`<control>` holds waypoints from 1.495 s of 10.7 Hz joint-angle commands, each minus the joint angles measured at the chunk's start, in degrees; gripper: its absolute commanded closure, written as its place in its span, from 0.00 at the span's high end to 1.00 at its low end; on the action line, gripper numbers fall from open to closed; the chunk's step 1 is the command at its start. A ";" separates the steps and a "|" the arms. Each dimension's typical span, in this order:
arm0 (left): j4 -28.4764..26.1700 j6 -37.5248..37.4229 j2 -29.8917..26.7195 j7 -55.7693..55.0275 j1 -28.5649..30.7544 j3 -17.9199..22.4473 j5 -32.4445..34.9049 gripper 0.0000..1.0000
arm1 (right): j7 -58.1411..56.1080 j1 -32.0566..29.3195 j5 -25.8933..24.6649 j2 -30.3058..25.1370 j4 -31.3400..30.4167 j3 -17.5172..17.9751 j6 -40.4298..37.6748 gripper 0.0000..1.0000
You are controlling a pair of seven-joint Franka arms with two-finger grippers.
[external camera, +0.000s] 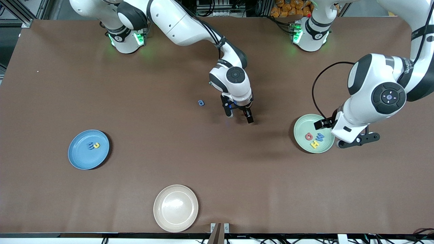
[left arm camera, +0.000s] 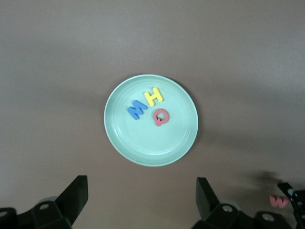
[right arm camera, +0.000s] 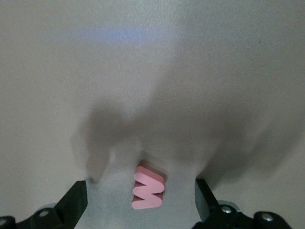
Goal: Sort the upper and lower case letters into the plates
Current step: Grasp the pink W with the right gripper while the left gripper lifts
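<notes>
A pink letter (right arm camera: 148, 192) lies on the table between the fingers of my open right gripper (right arm camera: 142, 188), which hangs low over the table's middle (external camera: 240, 116). It touches neither finger. A small blue letter (external camera: 201, 102) lies beside that gripper, toward the right arm's end. The mint green plate (external camera: 300, 130) holds a red Q (left arm camera: 161, 116), a blue letter (left arm camera: 137, 109) and a yellow H (left arm camera: 154, 96). My left gripper (external camera: 358, 140) hovers open and empty by that plate's edge. The sky blue plate (external camera: 81, 157) holds a teal letter (external camera: 90, 146) and a yellow one (external camera: 96, 145).
A cream plate (external camera: 175, 208) with nothing on it sits near the table edge closest to the front camera. The left wrist view also catches the pink letter (left arm camera: 279, 201) and the right gripper's tip (left arm camera: 291, 192) farther off.
</notes>
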 commanded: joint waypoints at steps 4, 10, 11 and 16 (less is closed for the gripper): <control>0.62 -4.81 -3.77 -0.12 0.27 -4.43 -0.16 1.00 | 2.42 0.39 -0.48 1.18 1.93 0.57 0.65 1.00; 0.45 -6.22 -3.86 -2.31 0.18 -8.65 -0.25 1.00 | 2.33 -0.31 0.74 1.18 1.84 0.75 -1.28 1.00; 0.45 -6.22 -3.86 -2.32 0.27 -9.09 -0.33 1.00 | 2.33 -0.31 1.28 1.10 1.84 0.75 -1.81 1.00; 0.45 -6.22 -4.12 -2.58 0.27 -11.11 -3.50 1.00 | 2.33 -0.31 1.28 1.09 1.84 0.66 -1.82 0.88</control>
